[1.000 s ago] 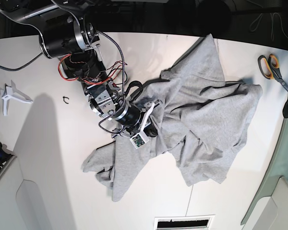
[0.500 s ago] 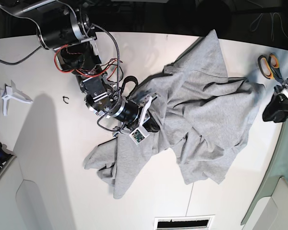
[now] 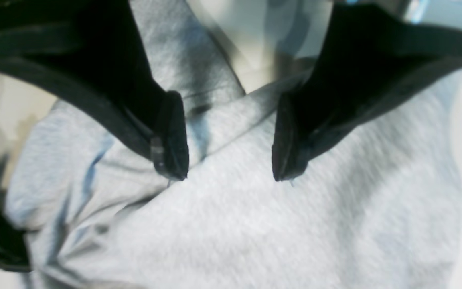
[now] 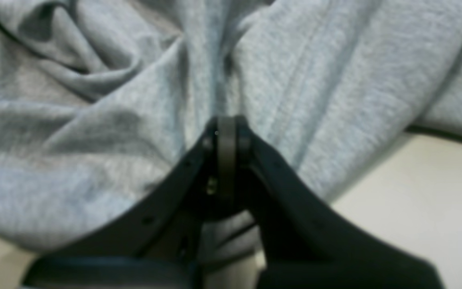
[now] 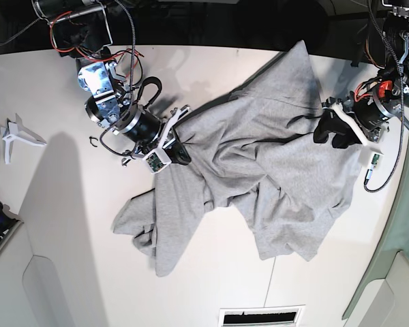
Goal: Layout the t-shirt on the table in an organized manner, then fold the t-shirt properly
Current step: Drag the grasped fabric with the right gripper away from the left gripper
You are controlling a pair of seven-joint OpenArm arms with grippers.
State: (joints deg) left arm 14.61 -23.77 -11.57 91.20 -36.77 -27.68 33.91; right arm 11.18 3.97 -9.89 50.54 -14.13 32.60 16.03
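Observation:
The light grey t-shirt lies crumpled across the white table, one part trailing toward the front left. My right gripper is at the shirt's left edge. In the right wrist view it is shut, with a fold of the t-shirt pinched between its jaws. My left gripper hangs over the shirt's right part. In the left wrist view it stands open, and the blurred grey t-shirt lies just below the black fingertips.
A small white stand and a tiny dark hook lie on the table at the left. A slotted vent sits at the front edge. A grey-green panel borders the right side. Cables hang from both arms.
My right gripper has pulled its fold of the shirt up and to the left, stretching the cloth. My left arm has come in from the right edge and now hangs over the shirt's right part.

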